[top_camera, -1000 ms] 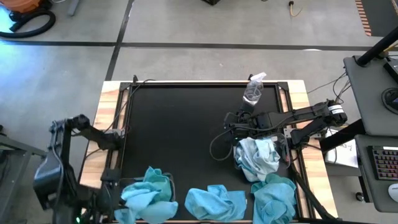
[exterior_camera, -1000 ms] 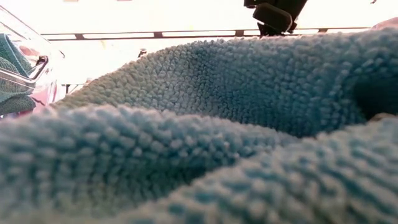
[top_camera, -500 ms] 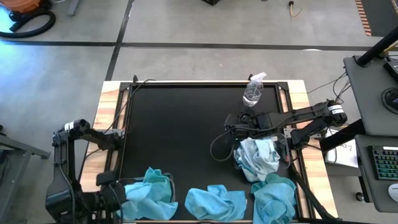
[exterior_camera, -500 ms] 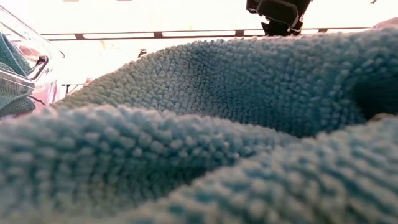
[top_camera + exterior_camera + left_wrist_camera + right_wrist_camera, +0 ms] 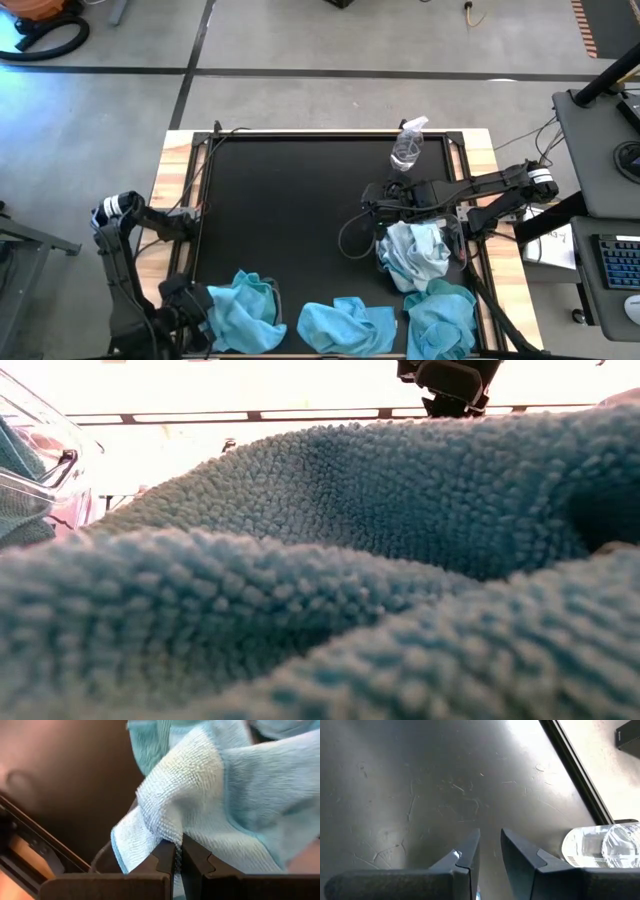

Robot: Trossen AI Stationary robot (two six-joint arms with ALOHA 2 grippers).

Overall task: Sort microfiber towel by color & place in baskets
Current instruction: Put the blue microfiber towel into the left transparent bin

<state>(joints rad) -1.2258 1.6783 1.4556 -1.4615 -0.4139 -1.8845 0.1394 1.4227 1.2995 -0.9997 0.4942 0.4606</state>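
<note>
My left gripper (image 5: pixel 200 305) is at the table's near left and is shut on the left turquoise towel (image 5: pixel 248 310); the left wrist view shows this towel (image 5: pixel 235 805) filling the frame past the gripper (image 5: pixel 177 851). Two more turquoise towels (image 5: pixel 347 326) (image 5: pixel 440 318) lie crumpled along the near edge. A paler whitish-blue towel (image 5: pixel 412 250) lies bunched right of centre. My right gripper (image 5: pixel 372 200) hovers just beyond it over bare mat, narrowly open (image 5: pixel 489 840). A clear basket wall (image 5: pixel 30 460) shows at the low view's left edge with turquoise cloth behind it. My left gripper pinches a folded edge of the turquoise towel (image 5: pixel 160 832) between its two fingers, with several layers bunched there. The fingers come in low from the table's left. The rest of the towel spreads beyond the fingers, and its far part lies in a clear basket.
A small clear spray bottle (image 5: pixel 408 145) lies on the mat toward the far right, close to my right gripper (image 5: pixel 600 845). A dark cable loops on the mat (image 5: pixel 350 235). The mat's raised frame (image 5: pixel 200 170) borders it. One towel (image 5: pixel 330 560) blocks most of the low view.
My left arm has lowered, and its gripper now sits over the left turquoise towel's left edge, which is gathered in. In the low view, the turquoise cloth behind the clear wall has sunk lower. The right arm has barely moved.
</note>
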